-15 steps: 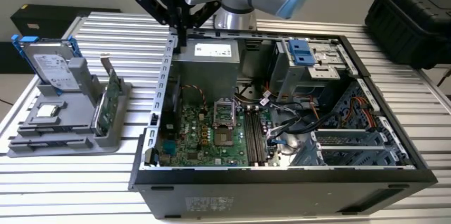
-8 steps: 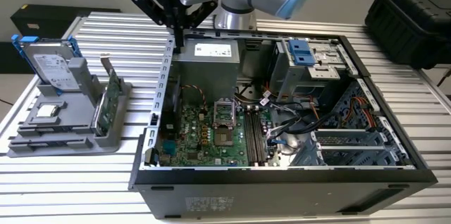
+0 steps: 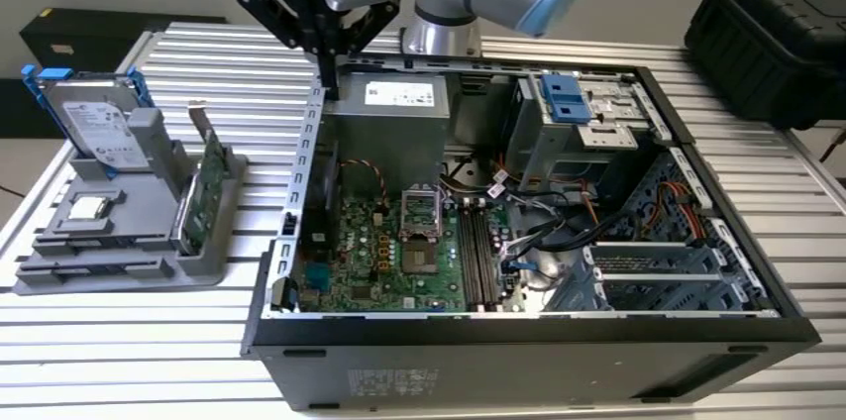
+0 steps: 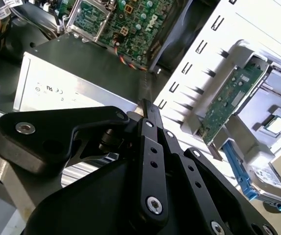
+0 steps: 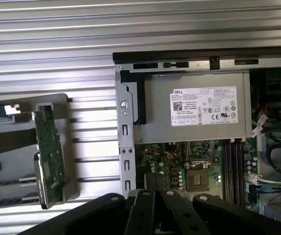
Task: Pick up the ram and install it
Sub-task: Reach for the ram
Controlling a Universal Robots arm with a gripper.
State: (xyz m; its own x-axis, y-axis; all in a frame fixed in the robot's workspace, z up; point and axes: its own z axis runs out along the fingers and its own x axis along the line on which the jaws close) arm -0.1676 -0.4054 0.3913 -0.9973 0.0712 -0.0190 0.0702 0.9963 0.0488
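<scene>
Claw over case edge, open tabletop beside

White printed label — certification marks, fine print — on the grey power supply.

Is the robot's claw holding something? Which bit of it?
Nothing, it seems. The gripper is shut, with nothing between its tips.

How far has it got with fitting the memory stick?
Nothing looks installed: the memory slots on the motherboard appear empty. The gripper hangs above the case's rim beside the power supply; it is not carrying the ram. Seating it remains.
</scene>
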